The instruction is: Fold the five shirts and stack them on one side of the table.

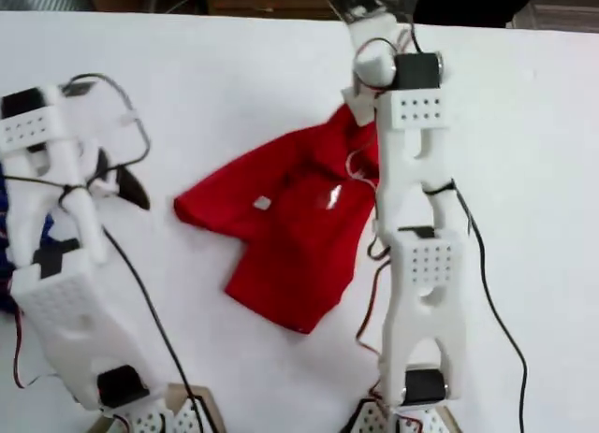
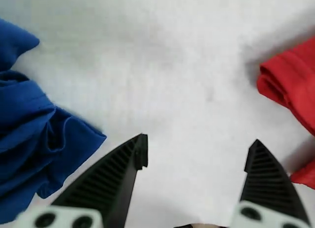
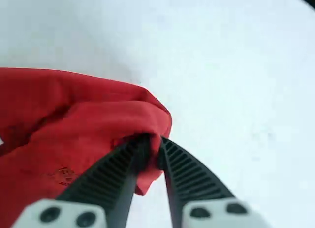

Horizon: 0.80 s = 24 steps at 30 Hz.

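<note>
A red shirt [image 1: 290, 218] lies crumpled in the middle of the white table [image 1: 524, 124]. Its far corner is pinched between the fingers of my right gripper [image 3: 155, 142], which is shut on a fold of the cloth [image 3: 74, 119]. In the high view that gripper [image 1: 360, 104] sits at the shirt's far right corner. My left gripper [image 2: 199, 144] is open over bare table, between a blue shirt [image 2: 29, 134] and the red shirt's sleeve [image 2: 290, 85]. From above, the left gripper [image 1: 124, 182] hangs just left of the red shirt.
The blue shirt [image 1: 45, 235] is bunched at the table's left edge, mostly hidden under the left arm. Cables trail along both arms. Bare table stretches on the far side and to the right of the right arm.
</note>
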{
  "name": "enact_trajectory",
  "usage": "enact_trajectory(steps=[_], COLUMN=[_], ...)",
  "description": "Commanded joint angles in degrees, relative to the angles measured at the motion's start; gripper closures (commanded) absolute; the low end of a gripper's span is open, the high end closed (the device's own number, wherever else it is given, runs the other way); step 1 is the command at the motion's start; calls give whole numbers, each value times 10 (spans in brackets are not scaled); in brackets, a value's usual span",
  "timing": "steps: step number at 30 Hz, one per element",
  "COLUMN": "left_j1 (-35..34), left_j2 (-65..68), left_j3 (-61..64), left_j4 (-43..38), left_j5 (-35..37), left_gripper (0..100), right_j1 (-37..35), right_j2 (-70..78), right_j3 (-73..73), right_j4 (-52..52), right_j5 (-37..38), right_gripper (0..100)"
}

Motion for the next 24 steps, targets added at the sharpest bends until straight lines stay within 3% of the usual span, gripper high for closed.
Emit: enact_trajectory(steps=[1, 4, 12, 19, 24], left_j1=[54, 98, 195, 238, 226], left_j2=[-33, -33, -40, -11, 28], left_j3=[1, 1, 1, 40, 15], left_j4=[5, 5, 9, 4, -33], left_j5=[-30, -41, -108, -268, -288], left_gripper=[668, 668, 667, 668, 668], right_j1=[43, 72, 153, 188, 198], right_j2=[29, 36, 18, -9, -16], right_j3=[-62, -93, -133, -132, -130], right_j4=[3, 27, 30, 30, 30], right_j5=[4, 6, 7, 7, 7], right_gripper=[837, 752, 783, 783, 785])
